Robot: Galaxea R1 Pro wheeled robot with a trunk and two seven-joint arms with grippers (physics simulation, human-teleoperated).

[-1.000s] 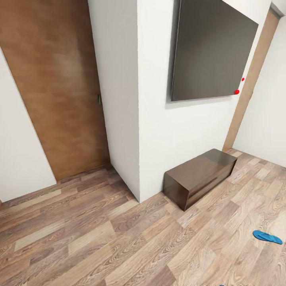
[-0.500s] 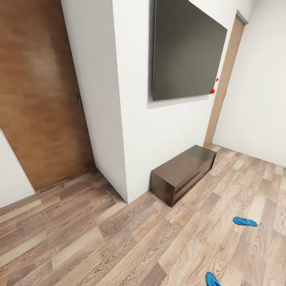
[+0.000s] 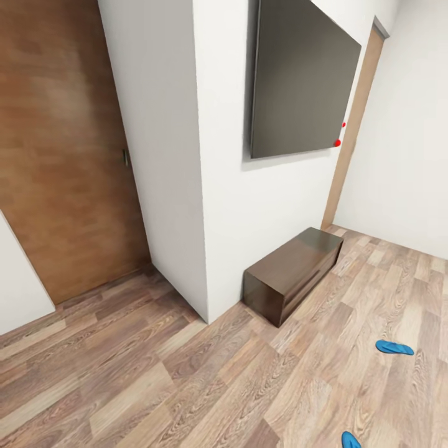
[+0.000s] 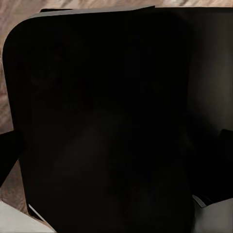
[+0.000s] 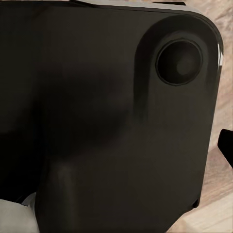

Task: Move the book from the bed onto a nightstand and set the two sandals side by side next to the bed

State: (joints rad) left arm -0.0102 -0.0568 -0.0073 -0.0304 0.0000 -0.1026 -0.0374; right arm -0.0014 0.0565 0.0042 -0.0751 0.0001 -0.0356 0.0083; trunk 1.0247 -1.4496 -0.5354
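Observation:
One bright blue sandal (image 3: 394,347) lies flat on the wood-plank floor at the right of the head view. The toe of the other sandal (image 3: 350,440) pokes in at the bottom edge, nearer to me and a little to the left of the first. The two lie well apart. The bed, the book and the nightstand are out of view. Both wrist views look onto a dark, smooth robot casing (image 4: 107,126) (image 5: 111,121) close to the lens, with slivers of floor at the edges.
A long dark-brown bench cabinet (image 3: 292,274) stands against the white wall under a dark wall screen (image 3: 305,81). A protruding wall corner (image 3: 202,249) juts out beside it. A brown door (image 3: 62,155) is at the left, another door frame (image 3: 351,130) at the far right.
The camera has turned: the scene slid left, then slightly back right. The second sandal has come into view at the bottom edge. Neither sandal has moved on the floor.

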